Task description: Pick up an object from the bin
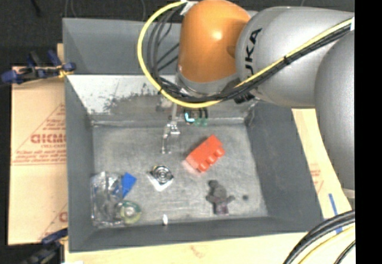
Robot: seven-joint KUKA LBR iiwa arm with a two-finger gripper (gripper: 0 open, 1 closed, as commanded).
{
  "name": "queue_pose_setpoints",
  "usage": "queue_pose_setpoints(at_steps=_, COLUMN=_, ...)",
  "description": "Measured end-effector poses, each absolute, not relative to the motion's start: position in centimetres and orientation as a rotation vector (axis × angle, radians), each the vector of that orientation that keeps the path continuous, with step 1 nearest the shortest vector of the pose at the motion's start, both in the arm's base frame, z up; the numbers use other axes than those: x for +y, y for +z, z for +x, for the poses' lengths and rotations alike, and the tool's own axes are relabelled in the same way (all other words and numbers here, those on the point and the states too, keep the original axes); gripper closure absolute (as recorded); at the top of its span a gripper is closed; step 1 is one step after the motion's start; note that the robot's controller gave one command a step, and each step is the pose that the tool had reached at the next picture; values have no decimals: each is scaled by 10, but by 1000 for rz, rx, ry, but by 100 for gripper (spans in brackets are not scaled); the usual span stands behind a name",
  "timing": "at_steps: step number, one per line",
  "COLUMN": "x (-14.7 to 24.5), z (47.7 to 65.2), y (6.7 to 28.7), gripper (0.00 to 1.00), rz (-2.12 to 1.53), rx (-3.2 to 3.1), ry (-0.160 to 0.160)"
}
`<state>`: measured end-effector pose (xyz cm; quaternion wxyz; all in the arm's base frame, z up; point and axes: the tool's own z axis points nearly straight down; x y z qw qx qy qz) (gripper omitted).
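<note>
My gripper [171, 132] hangs under the orange wrist cover near the bin's back wall, above the bare floor. A red toy brick [204, 154] lies tilted just right of and below it. A small shiny round metal piece on a white scrap [160, 175] sits a short way in front of the gripper. Nothing shows in the gripper.
A dark grey figure-like piece [219, 196] lies front right of centre. In the front left corner is a clear plastic bag [106, 196] with a blue piece [127, 183] and a pale ring [128, 211]. A tiny white bit [165, 219] lies by the front wall.
</note>
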<state>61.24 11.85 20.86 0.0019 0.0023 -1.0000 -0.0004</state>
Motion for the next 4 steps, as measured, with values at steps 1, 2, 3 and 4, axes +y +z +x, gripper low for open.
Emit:
queue_pose_setpoints(at_steps=1, x=87, z=547, y=73, gripper=0, rz=242, rx=-3146, ry=-2)
queue_pose_setpoints(at_steps=2, x=88, z=549, y=77, gripper=100, rz=239, rx=-3152, ry=-6)
queue_pose_setpoints(at_steps=3, x=72, z=555, y=199, gripper=100, rz=895, rx=-3021, ry=3)
queue_pose_setpoints(at_steps=4, x=33, z=599, y=269, gripper=100, rz=1267, rx=-2886, ry=6)
